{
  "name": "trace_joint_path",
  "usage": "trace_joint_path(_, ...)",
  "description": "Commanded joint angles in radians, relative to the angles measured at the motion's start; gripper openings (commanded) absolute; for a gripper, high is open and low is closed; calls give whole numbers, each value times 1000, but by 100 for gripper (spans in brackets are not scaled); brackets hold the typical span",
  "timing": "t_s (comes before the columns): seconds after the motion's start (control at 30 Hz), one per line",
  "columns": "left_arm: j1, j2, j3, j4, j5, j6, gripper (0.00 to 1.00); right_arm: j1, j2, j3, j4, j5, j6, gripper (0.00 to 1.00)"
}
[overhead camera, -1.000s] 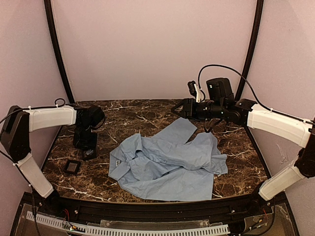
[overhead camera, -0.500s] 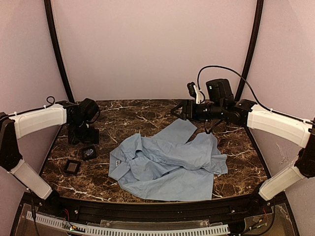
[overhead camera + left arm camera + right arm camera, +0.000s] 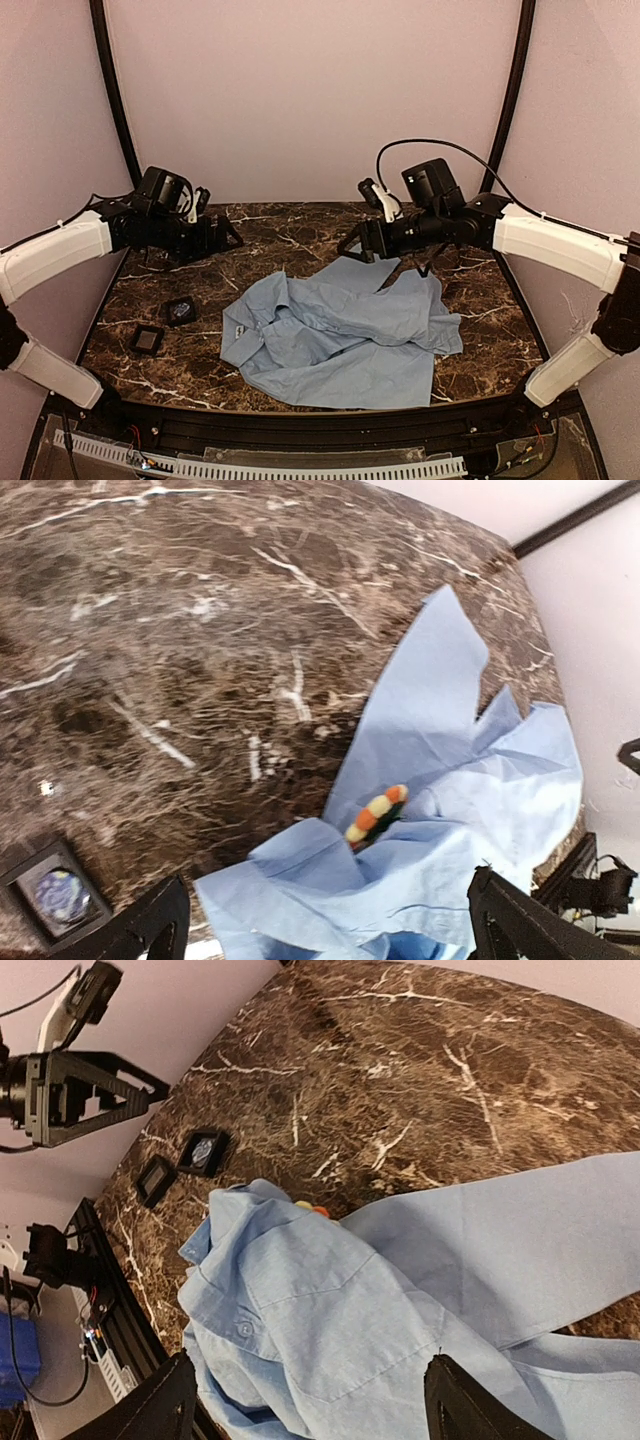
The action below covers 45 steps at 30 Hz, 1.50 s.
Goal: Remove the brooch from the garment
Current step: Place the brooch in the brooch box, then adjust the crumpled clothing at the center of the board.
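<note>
The garment (image 3: 340,330), a light blue shirt, lies crumpled at the middle of the marble table. The brooch (image 3: 377,815) shows its orange and yellow petals edge-on in a fold near the collar; the right wrist view catches only a sliver of the brooch (image 3: 310,1206) at the shirt's far edge. My left gripper (image 3: 222,240) hovers open, left of the shirt and above the table, aimed toward the garment (image 3: 470,780). My right gripper (image 3: 352,247) hangs open above the shirt's far sleeve, with the garment (image 3: 400,1290) below it. Nothing sits between either pair of fingers.
Two small black square pads (image 3: 180,310) (image 3: 147,340) lie on the table left of the shirt; one pad (image 3: 55,890) shows at the left wrist view's lower left, and both pads (image 3: 205,1150) (image 3: 155,1178) show in the right wrist view. Black frame posts rise at the back corners.
My left arm has lifted away from the pads, swung right toward the shirt and opened wide. My right gripper has moved left and down a little and its jaws have stayed open.
</note>
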Motion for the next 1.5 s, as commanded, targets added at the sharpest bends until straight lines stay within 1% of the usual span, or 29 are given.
trace_joint_path(0.0, -70, 87, 52, 129, 182, 15, 99, 74, 84, 34, 2, -75, -83, 78)
trace_joint_path(0.1, -119, 130, 75, 132, 175, 31, 99, 118, 131, 32, 11, -47, -97, 77)
trace_joint_path(0.27, -161, 200, 107, 120, 172, 54, 99, 171, 180, 21, 35, -6, -104, 72)
trace_joint_path(0.37, -181, 226, 124, 105, 172, 75, 99, 187, 205, 18, 40, 51, -109, 68)
trace_joint_path(0.5, -197, 269, 154, 68, 133, 114, 99, 213, 244, 26, 31, 97, -157, 62)
trace_joint_path(0.67, -201, 309, 165, 68, 86, 129, 92, 239, 283, 16, 41, 133, -164, 53)
trace_joint_path(0.73, -204, 324, 176, 67, 69, 134, 89, 245, 290, 11, 50, 142, -159, 48)
trace_joint_path(0.77, -208, 333, 182, 67, 60, 136, 86, 246, 292, 8, 56, 144, -157, 43)
trace_joint_path(0.8, -210, 338, 185, 68, 58, 137, 84, 248, 292, 4, 63, 145, -154, 36)
trace_joint_path(0.87, -213, 349, 188, 67, 52, 137, 70, 253, 292, -2, 73, 147, -150, 21)
trace_joint_path(0.9, -215, 351, 181, 65, 45, 138, 65, 256, 291, -3, 74, 149, -149, 15)
trace_joint_path(0.93, -217, 349, 174, 65, 40, 138, 55, 260, 289, -7, 73, 150, -149, 10)
trace_joint_path(0.97, -219, 339, 155, 69, 30, 141, 49, 263, 288, -12, 72, 153, -148, 5)
trace_joint_path(1.0, -220, 333, 141, 71, 25, 142, 37, 266, 285, -19, 69, 152, -147, 2)
trace_joint_path(1.03, -220, 313, 113, 76, 22, 148, 31, 269, 281, -29, 66, 152, -147, 0)
trace_joint_path(1.07, -220, 303, 100, 79, 24, 150, 23, 274, 275, -40, 62, 153, -144, 0)
trace_joint_path(1.13, -222, 236, 31, 115, 50, 155, 15, 282, 255, -69, 53, 153, -136, 0)
trace_joint_path(1.23, -222, 159, -47, 166, 117, 141, 10, 298, 200, -134, 41, 144, -125, 0)
trace_joint_path(1.33, -222, 79, -138, 193, 175, 100, 10, 311, 144, -193, 30, 121, -118, 0)
trace_joint_path(1.47, -228, 35, -225, 189, 206, 71, 10, 317, 103, -264, 14, 79, -105, 0)
